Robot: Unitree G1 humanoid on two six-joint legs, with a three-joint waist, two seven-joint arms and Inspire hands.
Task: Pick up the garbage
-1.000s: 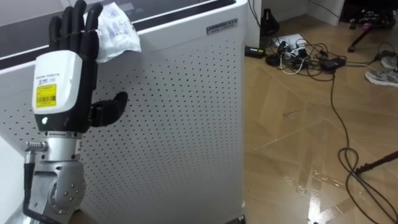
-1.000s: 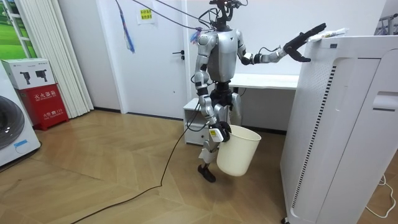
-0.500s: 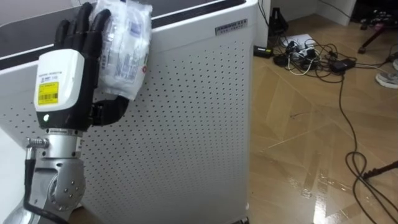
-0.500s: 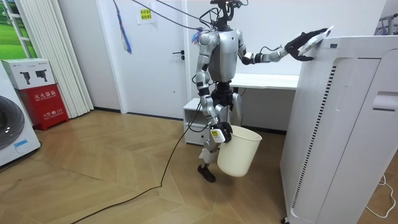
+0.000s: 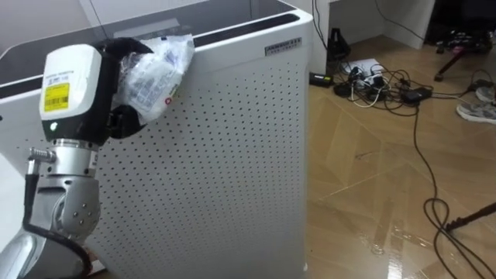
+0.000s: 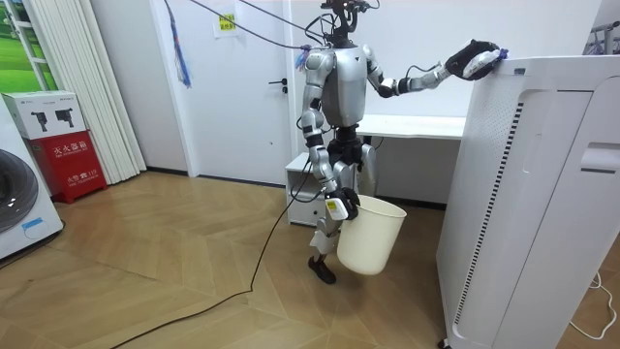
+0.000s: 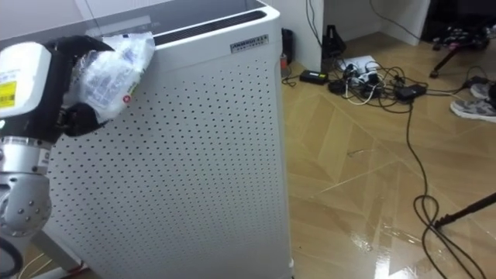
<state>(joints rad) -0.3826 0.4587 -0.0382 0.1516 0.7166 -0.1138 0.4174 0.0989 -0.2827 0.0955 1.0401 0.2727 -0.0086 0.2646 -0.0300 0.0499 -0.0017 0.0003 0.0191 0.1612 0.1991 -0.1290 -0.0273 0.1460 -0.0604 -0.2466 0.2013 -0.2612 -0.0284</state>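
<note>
A crumpled clear plastic wrapper [image 5: 155, 71] [image 7: 108, 74] with printed marks is in my left hand [image 5: 74, 93] [image 7: 23, 85], whose dark fingers curl round it. The hand is raised at the top front edge of a tall white perforated appliance [image 5: 232, 155] [image 6: 542, 194]. In the room view I stand beside that appliance with the left hand [image 6: 475, 60] stretched out to its top corner. My right hand [image 6: 334, 206] hangs low at my side, and a white waste bin [image 6: 373, 237] hangs from it by the rim.
Tangled cables and a power strip [image 5: 372, 74] lie on the wooden floor to the right, with a shoe [image 5: 480, 108] and a dark stand leg [image 5: 465, 217]. A white desk [image 6: 417, 126] stands behind me. A red box [image 6: 68, 165] sits at the room view's left.
The left hand's fingers, straight against the wrapper on the appliance's top a second ago, have curled round it and drawn it toward the front edge. The bin hangs as before.
</note>
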